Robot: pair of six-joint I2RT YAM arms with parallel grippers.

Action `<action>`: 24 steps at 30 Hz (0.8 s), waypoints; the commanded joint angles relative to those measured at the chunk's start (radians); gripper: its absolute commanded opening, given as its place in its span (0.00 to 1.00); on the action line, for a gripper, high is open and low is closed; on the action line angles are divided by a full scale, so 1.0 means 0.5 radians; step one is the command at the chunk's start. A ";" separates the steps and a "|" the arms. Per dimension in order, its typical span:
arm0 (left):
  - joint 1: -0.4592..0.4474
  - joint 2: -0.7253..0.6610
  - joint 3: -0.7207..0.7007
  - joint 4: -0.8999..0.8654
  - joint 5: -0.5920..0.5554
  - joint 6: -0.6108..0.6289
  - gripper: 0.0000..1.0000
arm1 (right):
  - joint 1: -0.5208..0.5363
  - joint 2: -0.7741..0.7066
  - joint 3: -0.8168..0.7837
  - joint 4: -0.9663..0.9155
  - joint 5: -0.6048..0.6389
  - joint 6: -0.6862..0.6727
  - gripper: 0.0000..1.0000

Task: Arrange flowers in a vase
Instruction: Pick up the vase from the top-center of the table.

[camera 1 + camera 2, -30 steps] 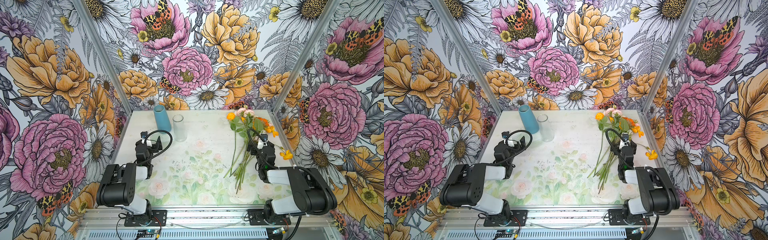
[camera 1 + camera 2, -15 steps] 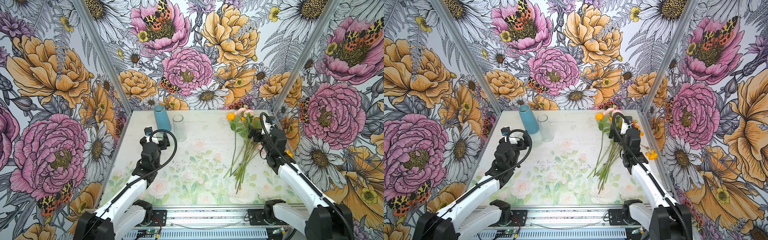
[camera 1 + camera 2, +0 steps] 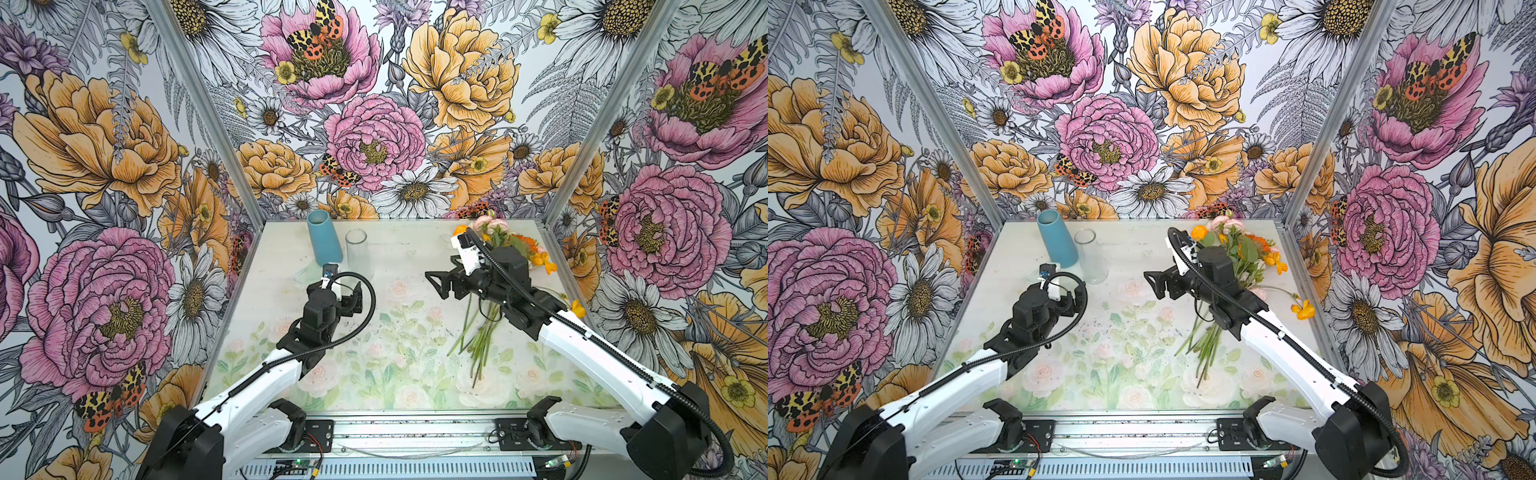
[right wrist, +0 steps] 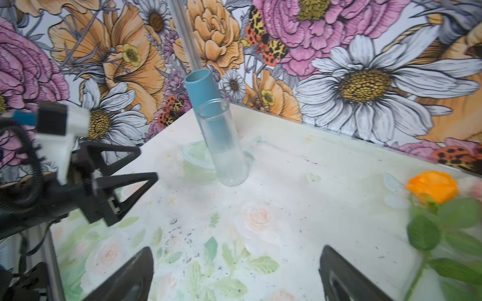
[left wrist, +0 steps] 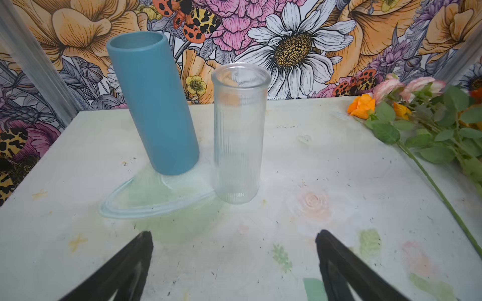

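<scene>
We see the flowers (image 3: 1246, 249) lying in a bunch on the right side of the table (image 3: 415, 249), heads toward the back wall, with the right arm reaching over them. The right gripper (image 4: 236, 247) is spread wide and empty. So is the left gripper (image 5: 233, 232), which faces the glass vase (image 5: 238, 135) just beside the blue vase (image 5: 154, 104).

Top views high, looking down; wrist views low, share glass vase (image 5: 238, 135).
</scene>
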 commanded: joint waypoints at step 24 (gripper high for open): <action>0.246 1.142 0.652 0.618 0.387 0.076 0.99 | 0.176 0.425 0.167 0.390 -0.383 0.248 0.99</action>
